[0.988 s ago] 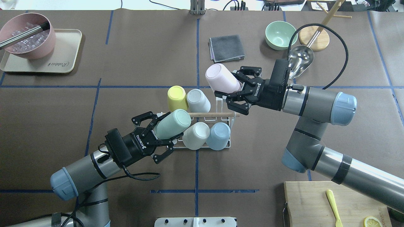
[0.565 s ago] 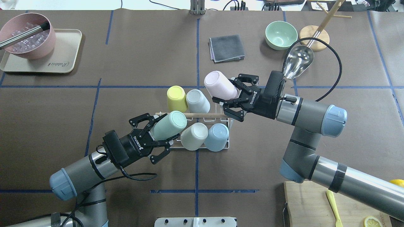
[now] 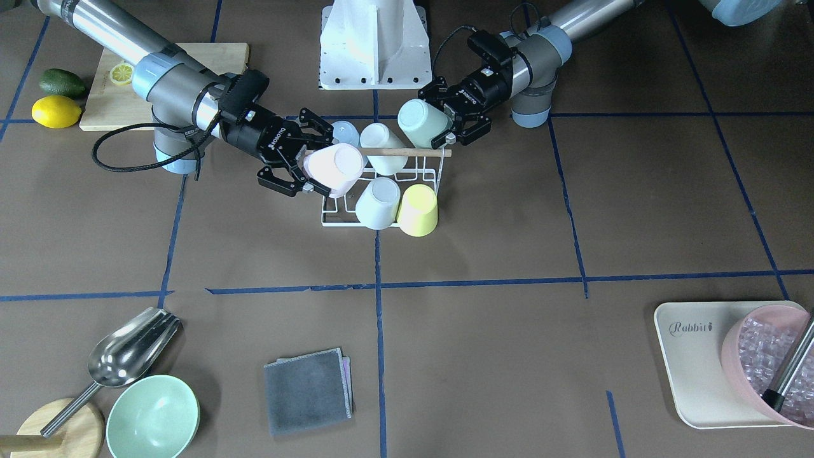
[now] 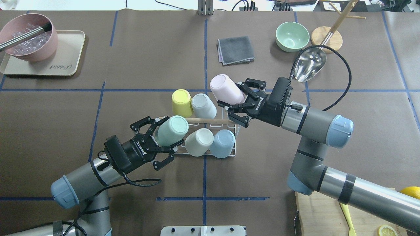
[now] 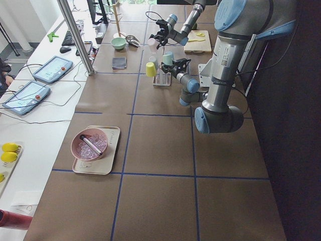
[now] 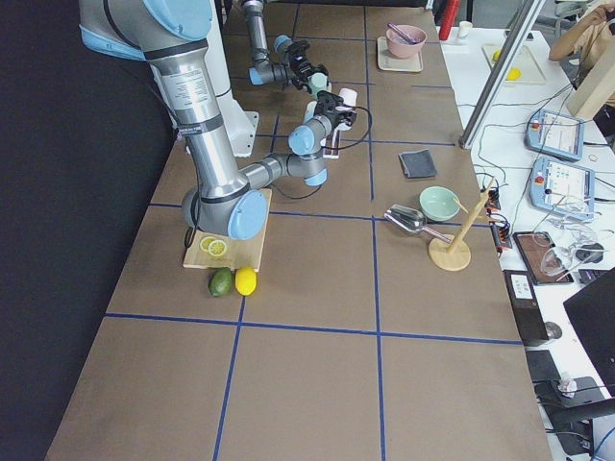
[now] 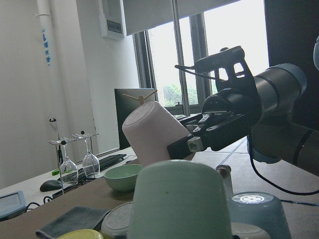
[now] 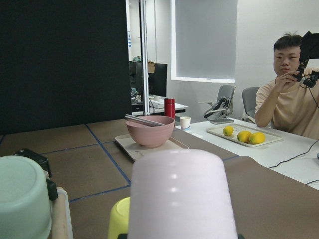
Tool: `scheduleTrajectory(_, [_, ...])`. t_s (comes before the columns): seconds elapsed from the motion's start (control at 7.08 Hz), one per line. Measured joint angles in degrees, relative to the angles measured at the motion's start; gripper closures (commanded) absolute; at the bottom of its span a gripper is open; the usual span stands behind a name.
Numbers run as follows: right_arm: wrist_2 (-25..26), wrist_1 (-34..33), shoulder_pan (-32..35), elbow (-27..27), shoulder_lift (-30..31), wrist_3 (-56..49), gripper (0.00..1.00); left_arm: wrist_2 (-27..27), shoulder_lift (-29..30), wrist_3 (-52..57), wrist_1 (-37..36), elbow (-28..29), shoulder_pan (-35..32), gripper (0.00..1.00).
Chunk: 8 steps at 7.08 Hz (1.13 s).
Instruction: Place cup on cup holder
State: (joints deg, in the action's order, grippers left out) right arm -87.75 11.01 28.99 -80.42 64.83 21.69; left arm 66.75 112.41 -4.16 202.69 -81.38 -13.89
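Observation:
The cup holder (image 4: 232, 151) is a white wire rack with a wooden rod (image 4: 210, 121) at the table's middle. It also shows in the front view (image 3: 335, 219). Yellow (image 4: 181, 102), grey (image 4: 203, 105), cream (image 4: 199, 141) and blue (image 4: 222, 143) cups sit upside down on it. My left gripper (image 4: 164, 136) is opening to let go of a mint cup (image 4: 174, 127), tilted over the rack's near left corner. My right gripper (image 4: 233, 95) is shut on a pink cup (image 4: 223, 86), tilted over the rack's far right corner. The pink cup shows at the bottom middle of the right wrist view (image 8: 182, 194).
A grey cloth (image 4: 235, 49), a mint bowl (image 4: 292, 36), a metal scoop (image 4: 310, 67) and a wooden stand (image 4: 326, 39) lie at the far right. A pink bowl of ice (image 4: 28, 37) on a tray (image 4: 65, 62) stands far left. A cutting board (image 4: 328, 209) lies near right.
Both arms have moved left and a little toward the robot with their cups. The rack and the cups on it have shifted slightly left too.

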Motion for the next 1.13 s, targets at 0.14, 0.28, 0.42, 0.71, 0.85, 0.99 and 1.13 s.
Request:
scheduleTrajectory(0.14, [0.2, 0.0, -0.1, 0.4, 0.0, 0.1, 0.87, -0.3, 0.1, 0.0, 0.1, 0.0, 0.0, 0.0])
scheduleTrajectory(0.28, [0.3, -0.1, -0.3, 0.7, -0.1, 0.2, 0.87, -0.6, 0.1, -0.1, 0.2, 0.0, 0.0, 0.0])
scheduleTrajectory(0.42, [0.3, -0.1, -0.7, 0.9, -0.1, 0.2, 0.87, -0.8, 0.1, -0.1, 0.3, -0.1, 0.0, 0.0])
scheduleTrajectory(0.71, [0.3, -0.2, -1.6, 0.9, -0.2, 0.2, 0.85, -0.9, 0.0, -0.1, 0.3, -0.8, -0.3, 0.0])
scheduleTrajectory(0.85, [0.2, -0.1, -1.9, 0.9, -0.2, 0.2, 0.84, -0.8, -0.1, -0.1, 0.3, -1.7, -1.2, 0.0])
scheduleTrajectory(0.99, [0.2, -0.1, -2.1, 0.9, -0.1, 0.2, 0.83, -0.8, -0.3, -0.3, 0.1, -3.0, -2.6, 0.0])
scheduleTrajectory(1.13, [0.3, -0.1, -2.1, 1.0, -0.1, 0.2, 0.83, -0.8, -0.3, -0.4, -0.1, -3.8, -3.9, 0.0])
